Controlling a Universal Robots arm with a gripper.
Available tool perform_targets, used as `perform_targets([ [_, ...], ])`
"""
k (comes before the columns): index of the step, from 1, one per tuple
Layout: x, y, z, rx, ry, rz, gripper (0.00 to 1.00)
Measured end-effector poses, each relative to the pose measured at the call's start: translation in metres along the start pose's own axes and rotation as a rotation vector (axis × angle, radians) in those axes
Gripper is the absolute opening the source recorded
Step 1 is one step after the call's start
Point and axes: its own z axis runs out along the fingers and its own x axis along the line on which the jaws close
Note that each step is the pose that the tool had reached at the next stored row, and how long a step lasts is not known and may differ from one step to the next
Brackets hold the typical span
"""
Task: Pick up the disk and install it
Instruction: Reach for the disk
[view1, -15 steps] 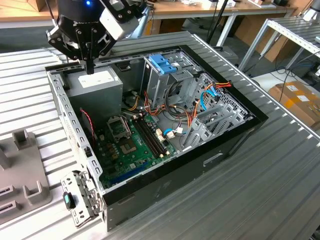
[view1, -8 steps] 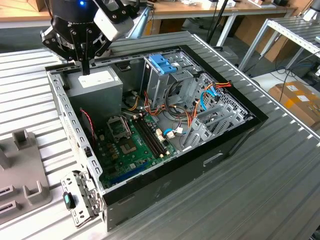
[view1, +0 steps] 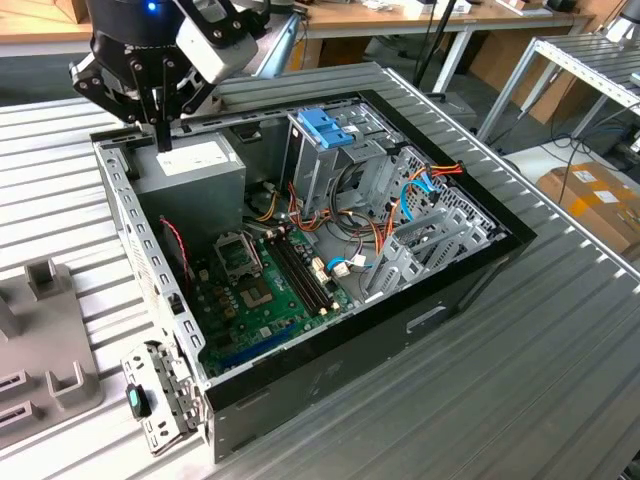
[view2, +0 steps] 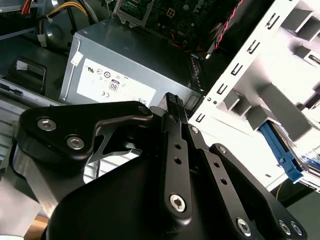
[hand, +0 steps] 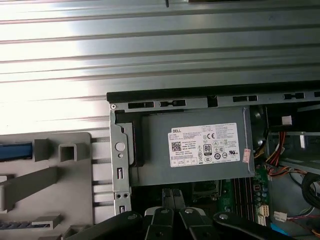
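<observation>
The disk (hand: 15, 151) shows as a light blue strip in a slot of the grey fixture (hand: 50, 175) beside the computer case, cut off by the picture's edge. Its blue rail (view2: 281, 151) also shows in the second wrist view. My gripper (view1: 162, 138) hangs over the back corner of the open case (view1: 300, 250), just above the grey power supply box (view1: 195, 165) with the white sticker. Its fingers (view2: 172, 102) are shut together with nothing between them. In the first wrist view the gripper (hand: 172, 192) sits at the near edge of that box (hand: 195, 145).
A blue plastic bracket (view1: 325, 127) tops the metal drive cage (view1: 320, 165) inside the case. The motherboard (view1: 265, 290) and loose cables (view1: 360, 235) lie below. The case's side wall (view1: 150, 270) stands between the gripper and the fixture (view1: 45, 340). Ribbed metal tabletop (view1: 520, 380) surrounds everything.
</observation>
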Motion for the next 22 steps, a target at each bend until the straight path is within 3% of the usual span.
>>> perform_targets([
  [15,0.0251,-0.0019,-0.0006,-0.0001,0.0,0.0,0.11],
  [22,0.0275,0.001,-0.0006,0.0,0.0,0.0,0.11],
])
